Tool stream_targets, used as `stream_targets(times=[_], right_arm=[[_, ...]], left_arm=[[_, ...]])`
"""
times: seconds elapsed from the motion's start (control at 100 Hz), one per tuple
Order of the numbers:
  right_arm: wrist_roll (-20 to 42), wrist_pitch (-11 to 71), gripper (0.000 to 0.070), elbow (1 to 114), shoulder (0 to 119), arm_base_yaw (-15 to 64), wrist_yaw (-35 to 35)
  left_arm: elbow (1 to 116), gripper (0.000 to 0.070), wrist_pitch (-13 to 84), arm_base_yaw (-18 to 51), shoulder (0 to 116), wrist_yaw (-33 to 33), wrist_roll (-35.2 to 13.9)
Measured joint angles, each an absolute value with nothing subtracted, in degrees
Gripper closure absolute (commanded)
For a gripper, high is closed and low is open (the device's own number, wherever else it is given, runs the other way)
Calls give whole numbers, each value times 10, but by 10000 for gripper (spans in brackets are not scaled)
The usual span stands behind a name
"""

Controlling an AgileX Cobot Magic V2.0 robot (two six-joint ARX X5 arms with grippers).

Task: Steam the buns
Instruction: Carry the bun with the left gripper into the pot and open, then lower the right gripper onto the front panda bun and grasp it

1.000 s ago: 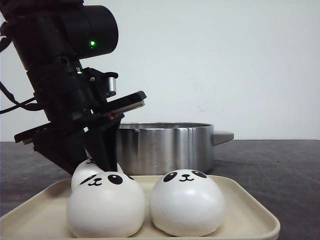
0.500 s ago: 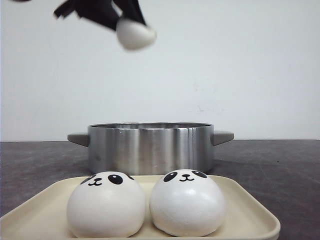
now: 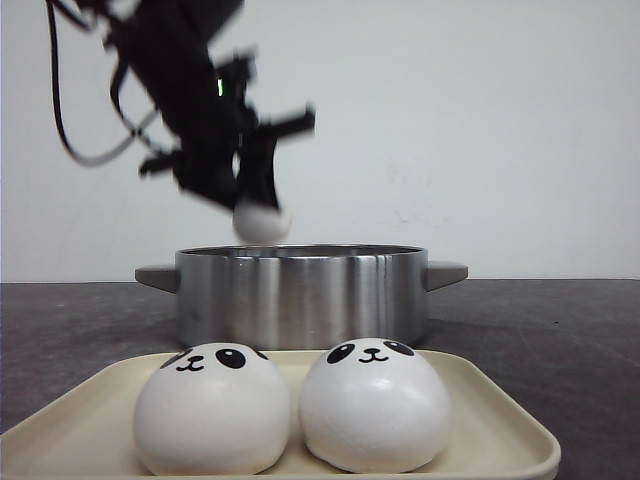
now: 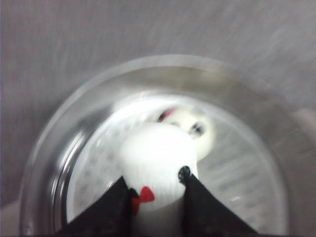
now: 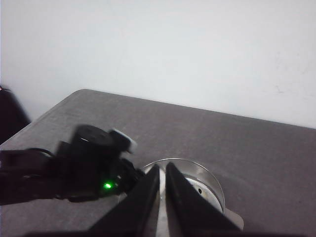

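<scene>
Now the left gripper (image 3: 262, 205) has dropped from high overhead to just above the steel pot (image 3: 300, 295), clamped on a panda bun (image 3: 262, 222). One bun (image 4: 195, 129) already lies inside; two (image 3: 212, 408) wait on the tray (image 3: 500, 420), so half remain. The right gripper (image 5: 162, 197) hangs nearly closed, empty.
</scene>
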State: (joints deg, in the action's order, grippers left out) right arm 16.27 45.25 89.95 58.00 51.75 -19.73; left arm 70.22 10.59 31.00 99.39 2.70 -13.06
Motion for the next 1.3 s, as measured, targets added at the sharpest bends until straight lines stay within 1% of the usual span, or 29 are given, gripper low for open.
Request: stream_targets(times=[0.07, 0.13, 0.18, 0.26, 0.29, 0.32, 0.35, 0.39, 0.5, 0.65, 0.73, 0.79, 0.89, 0.96, 1.13, 1.3], right_arm=[[163, 454, 688, 900, 581, 517, -197], [163, 457, 688, 900, 582, 517, -197], [163, 457, 688, 900, 584, 517, -197], [163, 457, 688, 900, 585, 517, -197], [163, 457, 688, 900, 586, 517, -197], [163, 457, 688, 900, 587, 517, -197], [163, 457, 688, 900, 587, 517, -197], [163, 457, 688, 900, 587, 517, -197], [163, 462, 688, 900, 587, 517, -196], [163, 501, 688, 900, 600, 517, -196], [163, 530, 688, 900, 615, 517, -196], [163, 556, 688, 900, 630, 517, -196], [166, 598, 688, 899, 658, 517, -192], [172, 613, 688, 893, 678, 522, -180], [205, 596, 688, 834, 714, 557, -147], [269, 538, 684, 731, 734, 606, -144]], left_arm=[[702, 690, 105, 305, 1014, 27, -133], [702, 642, 102, 303, 1023, 27, -136], [702, 548, 99, 301, 1028, 27, -140], [702, 309, 99, 298, 1035, 27, -144], [702, 231, 99, 297, 1037, 27, -145], [702, 180, 99, 296, 1037, 27, -145], [702, 160, 98, 295, 1037, 27, -145], [702, 149, 94, 295, 1037, 27, -145], [706, 149, 99, 296, 1037, 21, -144], [738, 152, 178, 296, 1036, 16, -145], [757, 166, 223, 296, 1027, 16, -145], [758, 201, 235, 296, 1006, 16, -145], [758, 202, 249, 296, 946, 16, -145], [759, 202, 254, 298, 895, 16, -145], [762, 201, 282, 309, 781, 16, -145], [762, 201, 323, 325, 684, 16, -145]])
